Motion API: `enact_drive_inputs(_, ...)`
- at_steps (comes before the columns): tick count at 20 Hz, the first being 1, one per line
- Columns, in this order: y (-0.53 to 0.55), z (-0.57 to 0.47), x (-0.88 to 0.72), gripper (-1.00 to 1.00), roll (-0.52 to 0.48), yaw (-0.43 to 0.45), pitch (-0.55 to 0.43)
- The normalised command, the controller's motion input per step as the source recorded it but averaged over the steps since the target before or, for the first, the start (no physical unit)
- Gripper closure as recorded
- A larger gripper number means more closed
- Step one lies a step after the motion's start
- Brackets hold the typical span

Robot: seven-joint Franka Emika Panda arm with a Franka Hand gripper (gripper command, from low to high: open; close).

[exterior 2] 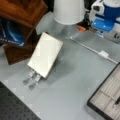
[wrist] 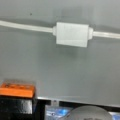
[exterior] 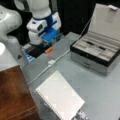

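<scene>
In a front view the wooden block [exterior: 13, 92] sat at the left edge, with the spiral notebook [exterior: 60, 96] propped at a tilt just right of it on the grey table [exterior: 100, 90]. A white cable [exterior: 40, 73] ran diagonally across the table through a small white inline box [exterior: 51, 62], and the open jewellery case [exterior: 96, 53] stood at the right with its lid raised. Another front view alone showed the metal legs [exterior 2: 31, 78] under the notebook [exterior 2: 45, 53], a white lampshade [exterior 2: 68, 11] and a dark perforated board [exterior 2: 15, 105] at the bottom left. Only the wrist view showed the inline box [wrist: 71, 34] close, lying flat with cable leaving both ends, an orange block [wrist: 17, 90] at the table's near edge.

The arm's white and blue wrist [exterior: 43, 23] hung over the table's far edge, just above the orange block [exterior: 48, 50] and near the inline box. The state of the gripper's jaws could not be told from these views.

Open table lay between notebook and case.
</scene>
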Motion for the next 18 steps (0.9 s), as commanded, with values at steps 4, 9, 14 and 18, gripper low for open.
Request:
enact_drive_inputs(4,-0.03,0.24,0.19,-1.00,-0.142,0.036,0.239)
enact_drive_inputs(9,-0.09,0.26,0.27,-1.00,-0.159,0.033,0.252)
enact_drive_inputs(14,-0.16,0.28,0.37,-1.00,-0.151,0.043,0.258)
enact_drive_inputs(18,-0.18,0.30,0.41,-1.00,-0.147,0.074,0.279)
